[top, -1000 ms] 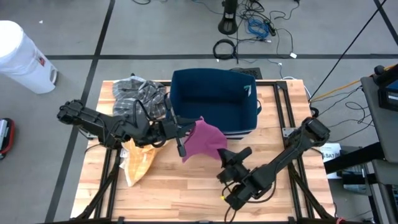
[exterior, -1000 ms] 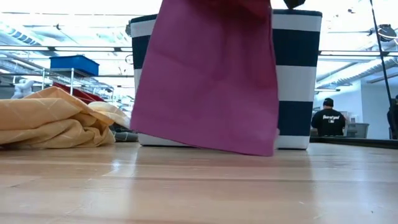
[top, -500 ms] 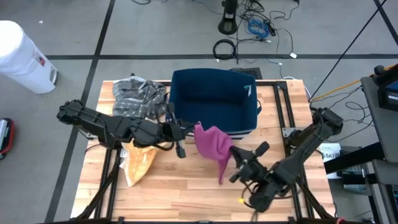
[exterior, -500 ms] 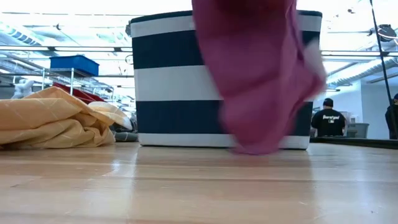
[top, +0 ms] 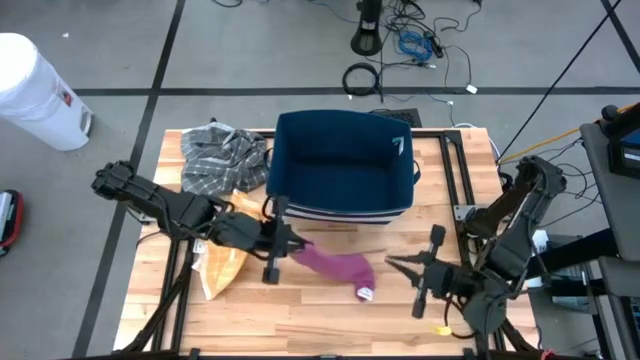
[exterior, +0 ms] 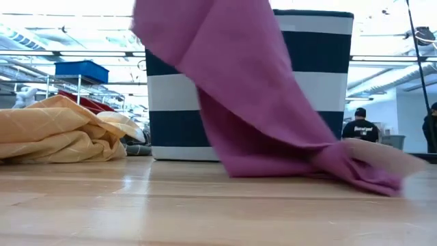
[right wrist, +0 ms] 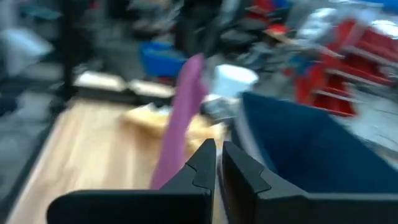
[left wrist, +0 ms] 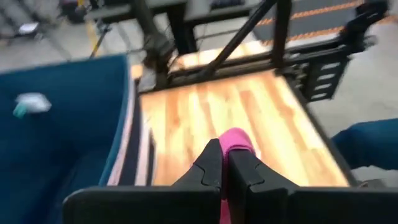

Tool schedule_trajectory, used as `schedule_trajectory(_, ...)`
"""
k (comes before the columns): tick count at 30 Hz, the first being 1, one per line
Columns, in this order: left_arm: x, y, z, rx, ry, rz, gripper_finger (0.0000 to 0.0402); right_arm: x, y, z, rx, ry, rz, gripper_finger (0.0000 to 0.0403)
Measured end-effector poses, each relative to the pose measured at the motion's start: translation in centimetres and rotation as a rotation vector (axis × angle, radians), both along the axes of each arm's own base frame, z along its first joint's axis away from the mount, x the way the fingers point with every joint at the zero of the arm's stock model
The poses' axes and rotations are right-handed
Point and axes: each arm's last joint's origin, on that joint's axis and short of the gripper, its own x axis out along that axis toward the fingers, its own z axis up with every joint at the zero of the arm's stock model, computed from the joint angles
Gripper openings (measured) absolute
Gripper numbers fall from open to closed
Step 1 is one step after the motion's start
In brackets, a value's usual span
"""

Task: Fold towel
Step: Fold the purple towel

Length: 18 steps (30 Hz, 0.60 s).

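Towel [top: 335, 265] folding is barely under way: the magenta cloth trails in a twisted strip across the wooden table [top: 300, 320], just in front of the navy striped bin [top: 345, 165]. One end stays lifted, pinched between the closed fingers of the left gripper [top: 283, 240] near the bin's front left corner; the other end lies on the boards. To the bin's front right, the right gripper [top: 400, 265] hangs closed and apparently empty, apart from the cloth. No fold shows yet; spreading flat and folding remain.

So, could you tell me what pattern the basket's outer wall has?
The basket has broad navy and white horizontal stripes, clearest in the low view.
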Motion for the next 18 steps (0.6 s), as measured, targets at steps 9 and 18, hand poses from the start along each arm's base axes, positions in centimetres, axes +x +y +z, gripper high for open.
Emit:
schedule_trajectory(9, 1.2, 1.2, -0.4, 0.072, -0.008, 0.062, 0.0000, 2.4, 1.1, -2.9, -0.104, 0.194, 0.163, 0.0021)
schedule_trajectory(18, 4.0, 2.4, -3.2, 0.071, 0.099, 0.031, 0.0000, 6.5, 2.7, -5.9, -0.301, 0.224, 0.197, 0.0109)
